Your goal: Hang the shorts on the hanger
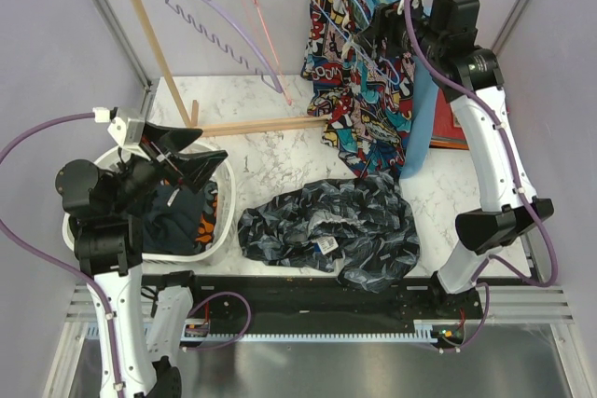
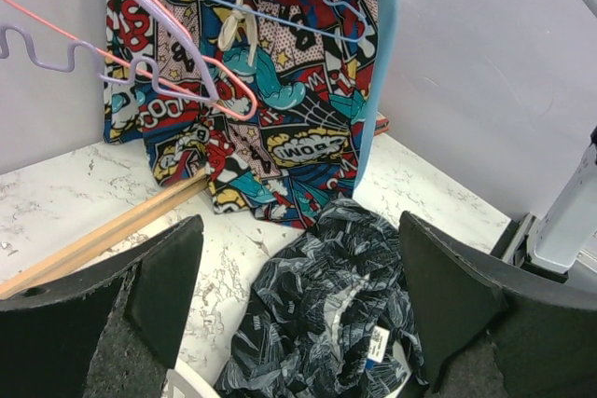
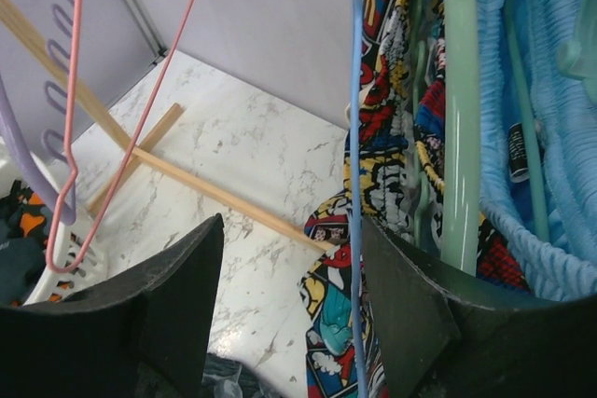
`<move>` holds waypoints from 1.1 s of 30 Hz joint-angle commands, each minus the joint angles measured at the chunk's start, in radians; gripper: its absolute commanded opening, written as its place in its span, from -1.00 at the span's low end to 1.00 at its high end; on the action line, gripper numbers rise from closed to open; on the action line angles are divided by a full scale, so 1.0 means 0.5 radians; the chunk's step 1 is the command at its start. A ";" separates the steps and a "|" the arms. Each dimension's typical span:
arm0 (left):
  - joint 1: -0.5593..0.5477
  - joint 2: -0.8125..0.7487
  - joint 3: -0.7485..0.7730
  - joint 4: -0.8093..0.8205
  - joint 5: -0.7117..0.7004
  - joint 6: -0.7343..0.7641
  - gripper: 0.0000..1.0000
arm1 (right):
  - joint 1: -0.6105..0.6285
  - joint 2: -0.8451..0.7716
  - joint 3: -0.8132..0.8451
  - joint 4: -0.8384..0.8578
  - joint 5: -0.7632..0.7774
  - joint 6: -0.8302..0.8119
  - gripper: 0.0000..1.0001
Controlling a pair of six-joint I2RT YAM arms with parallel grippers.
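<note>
The shorts [image 1: 326, 228], dark with a grey leaf print and a white tag, lie crumpled on the marble table; they also show in the left wrist view [image 2: 322, 314]. The hanger [image 3: 354, 137], a thin pale blue wire, hangs on the rack among the garments. My right gripper [image 1: 375, 33] is raised at the rack and open. In its wrist view [image 3: 291, 230] the blue wire runs down between the fingers, close to the right one. My left gripper [image 1: 205, 152] is open and empty above the basket, left of the shorts; its wrist view [image 2: 300, 230] looks onto them.
A white laundry basket [image 1: 227, 221] with clothes stands at the left. The wooden rack [image 1: 163, 53] carries a lavender hanger [image 1: 219, 30], a pink hanger [image 1: 261, 16], a comic-print garment [image 1: 359, 90] and a light-blue garment [image 1: 424, 109].
</note>
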 commanded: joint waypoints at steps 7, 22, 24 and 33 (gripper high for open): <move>0.018 -0.039 -0.018 0.090 0.073 -0.098 0.83 | 0.176 0.088 -0.061 0.210 0.274 -0.192 0.28; 0.021 -0.048 -0.025 0.105 0.076 -0.122 0.84 | 0.223 0.244 -0.049 0.406 0.498 -0.189 -0.22; 0.024 -0.048 -0.022 0.105 0.076 -0.122 0.84 | 0.223 0.247 -0.061 0.437 0.498 -0.180 -0.43; 0.024 -0.032 -0.018 0.108 0.082 -0.122 0.84 | 0.220 0.109 -0.352 0.844 0.483 -0.159 -1.00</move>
